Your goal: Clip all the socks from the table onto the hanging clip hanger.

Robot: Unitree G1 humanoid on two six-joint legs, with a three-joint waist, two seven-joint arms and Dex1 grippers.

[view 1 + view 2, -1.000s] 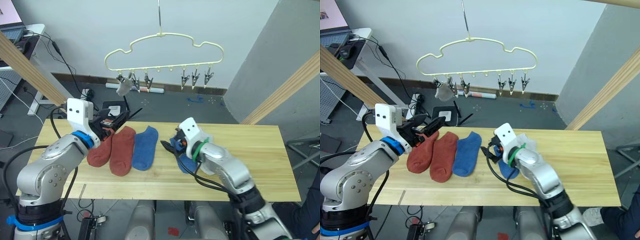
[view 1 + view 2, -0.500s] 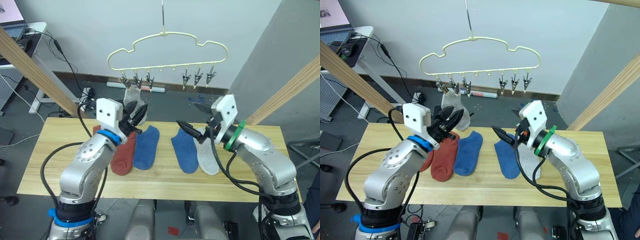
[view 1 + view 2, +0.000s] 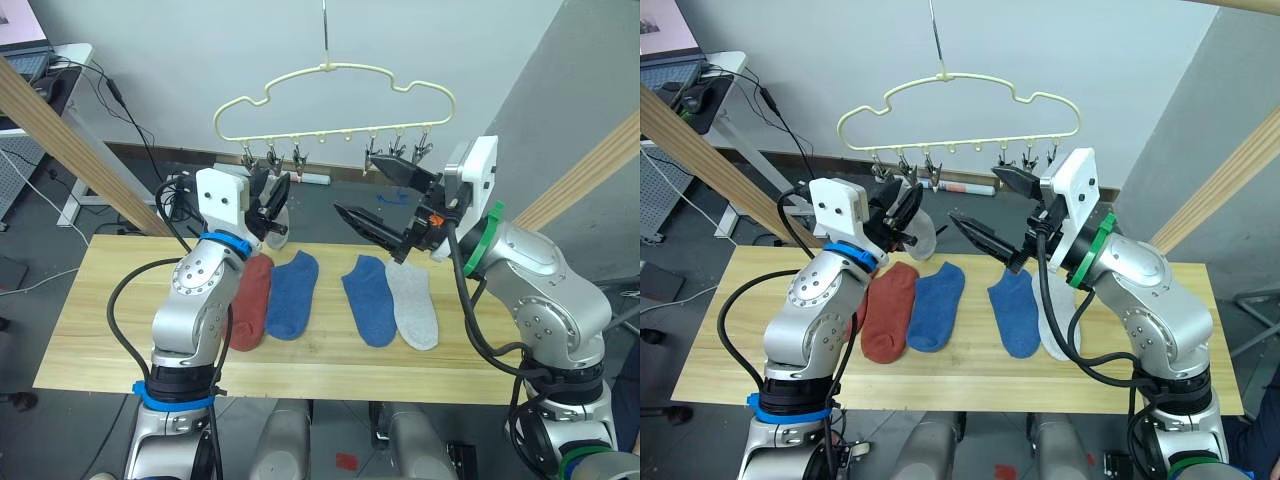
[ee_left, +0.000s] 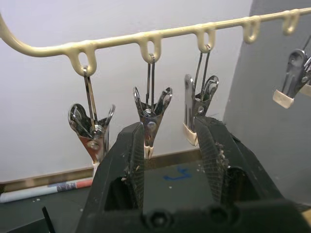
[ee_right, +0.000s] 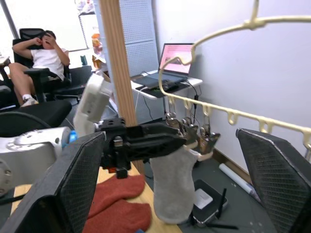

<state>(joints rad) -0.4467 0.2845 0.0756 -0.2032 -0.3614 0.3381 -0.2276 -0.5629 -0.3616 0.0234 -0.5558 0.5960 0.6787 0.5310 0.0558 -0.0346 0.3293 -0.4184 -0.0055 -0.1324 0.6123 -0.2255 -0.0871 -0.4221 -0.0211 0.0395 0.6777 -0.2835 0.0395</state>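
While five short knit socks lie lengthwise on the pale plank table (image 3: pixel 90 330), the yellow cloud-shaped wire clip hanger (image 3: pixel 330 100) hangs above; a light grey sock (image 3: pixel 923 236) dangles beside the left gripper (image 3: pixel 902 205), its fingers slightly parted at the clips; the right gripper (image 3: pixel 385 195) gapes empty nearby.

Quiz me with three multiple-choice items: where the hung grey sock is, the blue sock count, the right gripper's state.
1. Where is the hung light grey sock?
A) on a clip at the clip hanger's left end
B) over the wooden pole
C) on the floor
2. How many blue socks lie on the table?
A) one
B) two
C) three
3. The right gripper is:
A) shut on a sock
B) shut, empty
C) open, empty
Answers: 1 A, it dangles below the left clips; 2 B, two lie side by side; 3 C, its fingers are spread around nothing.
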